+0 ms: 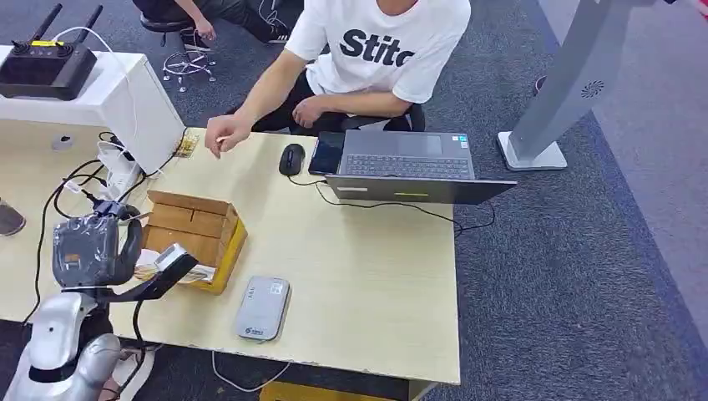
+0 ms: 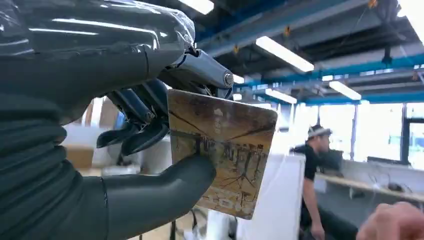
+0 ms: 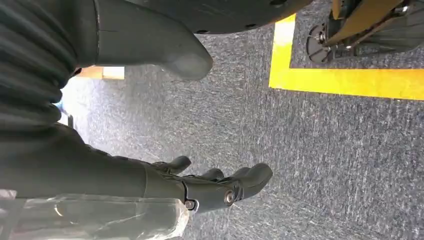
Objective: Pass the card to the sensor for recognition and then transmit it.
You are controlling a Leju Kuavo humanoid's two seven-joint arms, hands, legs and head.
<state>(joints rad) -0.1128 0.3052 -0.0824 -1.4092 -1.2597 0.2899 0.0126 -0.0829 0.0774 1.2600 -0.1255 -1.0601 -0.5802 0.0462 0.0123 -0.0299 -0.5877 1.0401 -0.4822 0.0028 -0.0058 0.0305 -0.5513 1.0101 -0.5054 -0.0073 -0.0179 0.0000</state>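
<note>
My left hand point(image 1: 108, 251) hovers over the table's left part, beside the wooden box point(image 1: 196, 238). It pinches a card point(image 2: 222, 155) with a brownish printed picture between thumb and fingers; the same card point(image 1: 173, 256) shows edge-on in the head view. The grey card sensor point(image 1: 262, 307) lies flat on the table near the front edge, to the right of the hand and apart from it. My right hand point(image 3: 200, 187) hangs over grey carpet with its fingers spread and nothing in them.
A person in a white shirt point(image 1: 376, 50) sits behind the table, one hand point(image 1: 225, 134) reaching over its far edge. A laptop point(image 1: 409, 167), a mouse point(image 1: 290, 159) and a phone point(image 1: 326, 153) lie at the back. Cables point(image 1: 75, 184) trail at the left.
</note>
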